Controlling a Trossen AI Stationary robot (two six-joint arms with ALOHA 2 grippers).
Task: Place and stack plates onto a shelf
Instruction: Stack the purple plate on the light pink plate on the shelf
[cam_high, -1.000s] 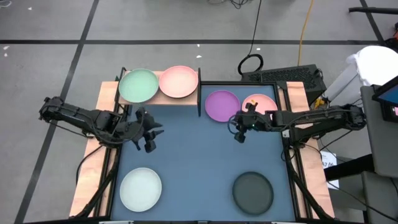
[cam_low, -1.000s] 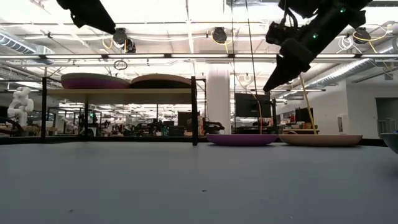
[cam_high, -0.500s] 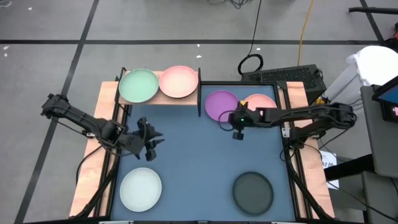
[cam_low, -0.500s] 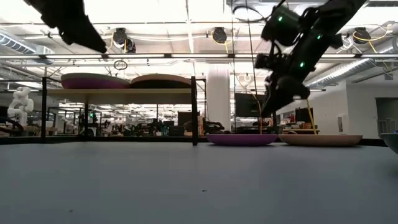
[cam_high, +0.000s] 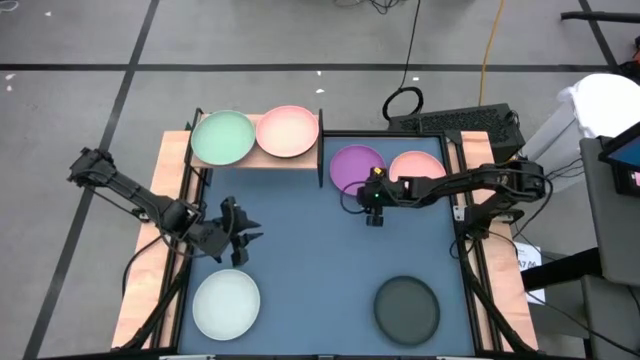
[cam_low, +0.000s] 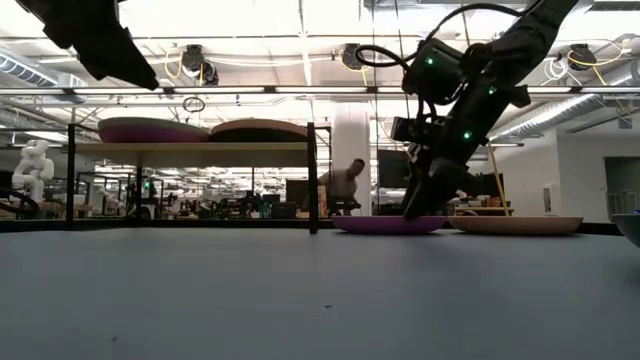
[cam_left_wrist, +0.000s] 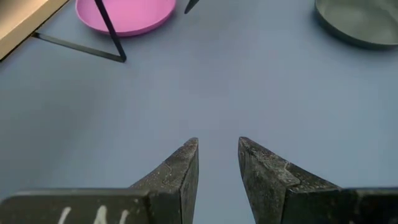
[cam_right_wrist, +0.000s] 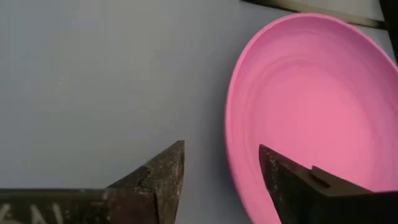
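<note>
A pale green plate (cam_high: 222, 137) and a pink plate (cam_high: 288, 130) lie side by side on the light-wood shelf (cam_high: 262, 162) at the far left. On the table rest a purple plate (cam_high: 355, 165), a second pink plate (cam_high: 420, 165), a whitish plate (cam_high: 226, 305) and a black plate (cam_high: 406, 307). My right gripper (cam_right_wrist: 221, 147) is open and slants down at the purple plate's near rim (cam_right_wrist: 231, 155), one finger to each side of the rim; whether it touches, I cannot tell. My left gripper (cam_left_wrist: 217, 142) hangs open over bare table, just beyond the whitish plate.
The shelf's black metal legs (cam_low: 312, 178) stand between the shelf and the purple plate. Wooden rails (cam_high: 150, 250) run along the table's left and right sides. Bare blue-grey tabletop (cam_high: 310, 260) lies between the two arms. A person shows far off in the room (cam_low: 345, 185).
My right gripper has come down and gone toward the table's left, rolling as it went, and now stands low at the purple plate's near rim. My left gripper has sunk and drifted toward the near edge, closer to the whitish plate. No plate has moved.
</note>
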